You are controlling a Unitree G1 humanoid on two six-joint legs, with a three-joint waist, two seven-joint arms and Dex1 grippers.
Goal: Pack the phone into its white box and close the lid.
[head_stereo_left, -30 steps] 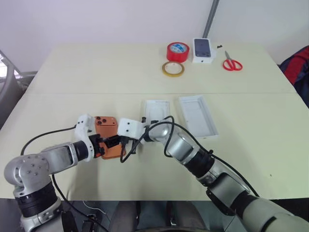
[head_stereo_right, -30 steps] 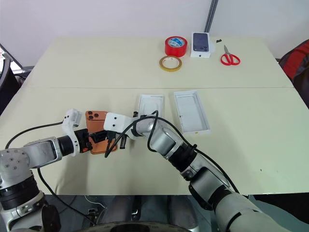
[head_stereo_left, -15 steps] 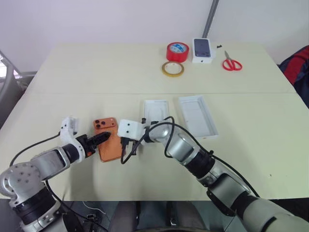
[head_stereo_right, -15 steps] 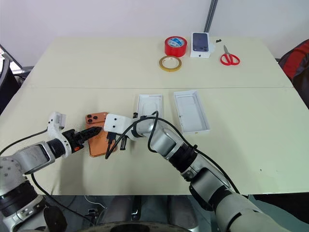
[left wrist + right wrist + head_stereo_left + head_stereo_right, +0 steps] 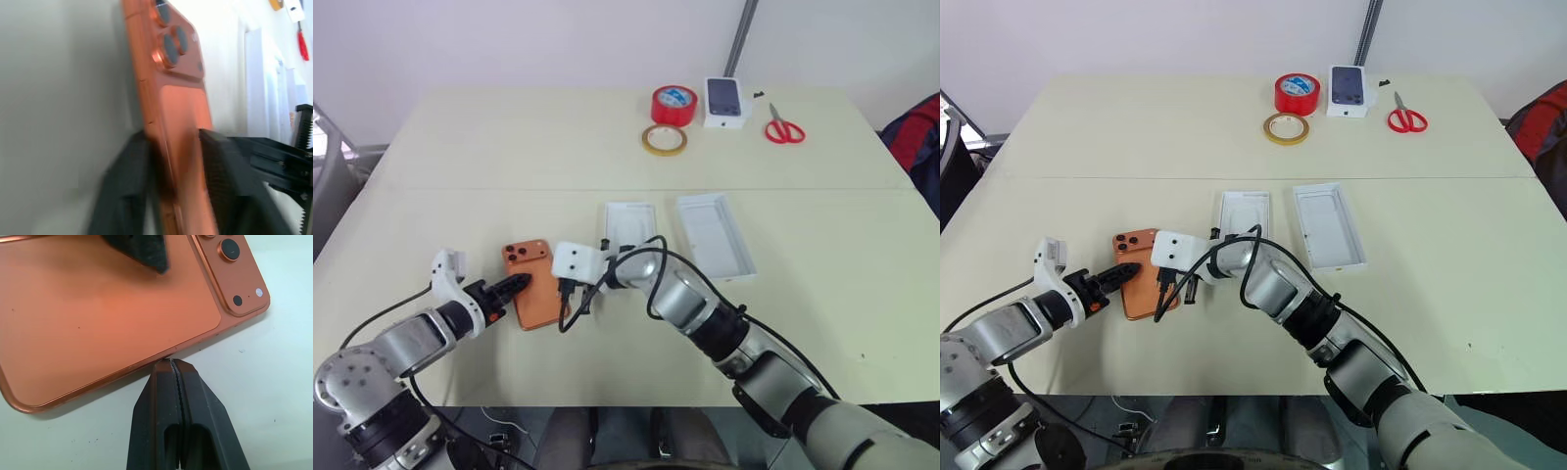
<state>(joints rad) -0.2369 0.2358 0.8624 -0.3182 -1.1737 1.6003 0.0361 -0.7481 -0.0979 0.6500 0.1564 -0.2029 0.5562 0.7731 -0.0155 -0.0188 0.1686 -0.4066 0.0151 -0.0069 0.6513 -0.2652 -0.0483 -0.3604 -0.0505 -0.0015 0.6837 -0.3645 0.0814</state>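
- Left wrist view: your left gripper (image 5: 171, 161) is closing on the phone's (image 5: 183, 127) edge.
- Right gripper (image 5: 175, 377) is pressed closed, tips against the phone's other edge.
- Phone lies on the table (image 5: 460, 147), left of the white box (image 5: 715, 233).

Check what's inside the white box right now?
White box: its inner floor shows bare, nothing in it. The phone lies on the table, with the left gripper at its edge.

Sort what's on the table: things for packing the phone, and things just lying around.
For the job: phone; white box; lid; left gripper closing on the phone's edge; right gripper shut, tips at the phone's other edge.

Lying about: red tape roll; yellow tape ring; scissors; small picture box.
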